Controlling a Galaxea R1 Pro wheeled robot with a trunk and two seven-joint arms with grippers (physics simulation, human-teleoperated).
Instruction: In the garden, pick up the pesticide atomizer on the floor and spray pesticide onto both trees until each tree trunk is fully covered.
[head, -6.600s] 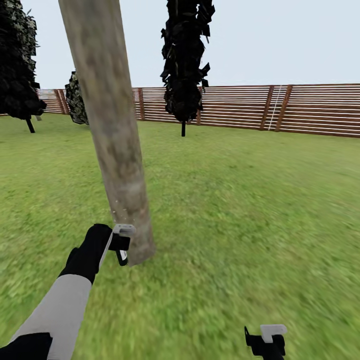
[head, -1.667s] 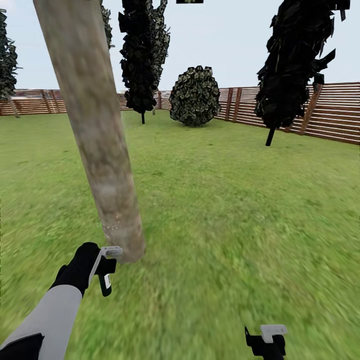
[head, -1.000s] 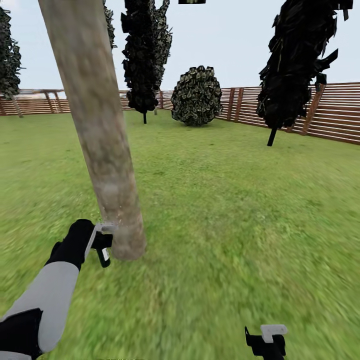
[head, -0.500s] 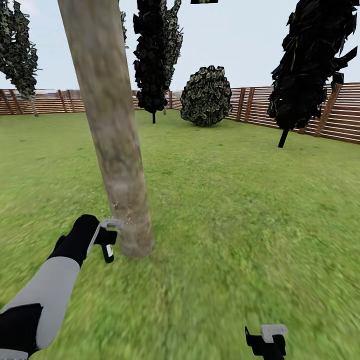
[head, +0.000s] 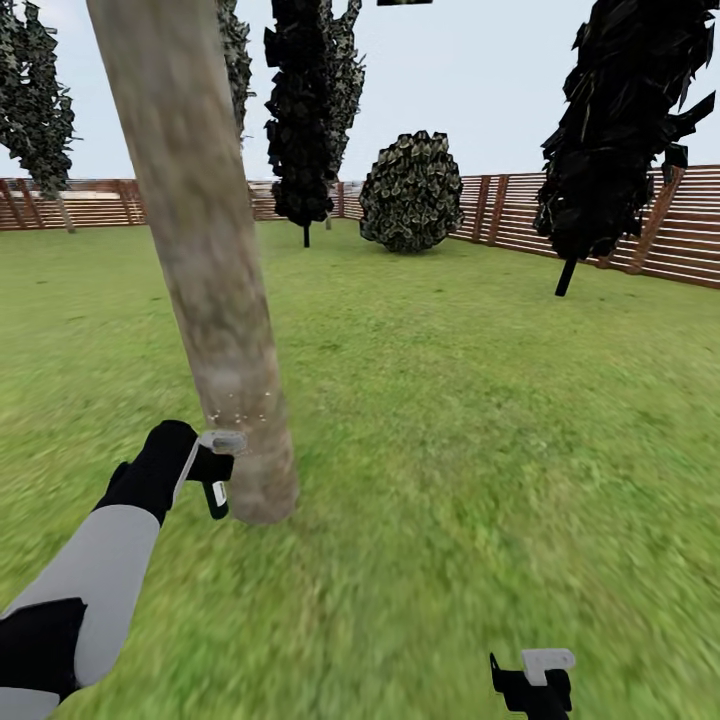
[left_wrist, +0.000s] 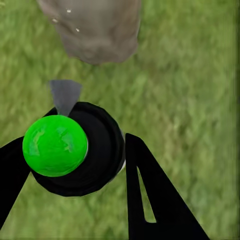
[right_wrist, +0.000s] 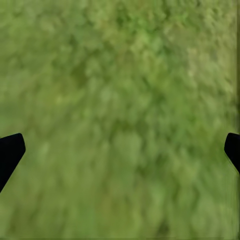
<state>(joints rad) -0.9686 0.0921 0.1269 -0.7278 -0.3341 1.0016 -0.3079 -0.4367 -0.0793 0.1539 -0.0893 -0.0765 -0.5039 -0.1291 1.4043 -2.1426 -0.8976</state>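
While clamping the atomizer (head: 216, 493), left pincer (head: 214, 470) beside the trunk (head: 215, 300).

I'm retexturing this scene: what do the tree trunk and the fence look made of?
Tree trunk: rough matte bark, judging by the blotchy pale grey-brown mottling, with a few white specks low down. Fence: probably stained wood, given the reddish-brown horizontal slats between darker posts; no gloss shows.

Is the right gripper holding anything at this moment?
No: in the right wrist view the right gripper has its fingertips wide apart with just grass between them.
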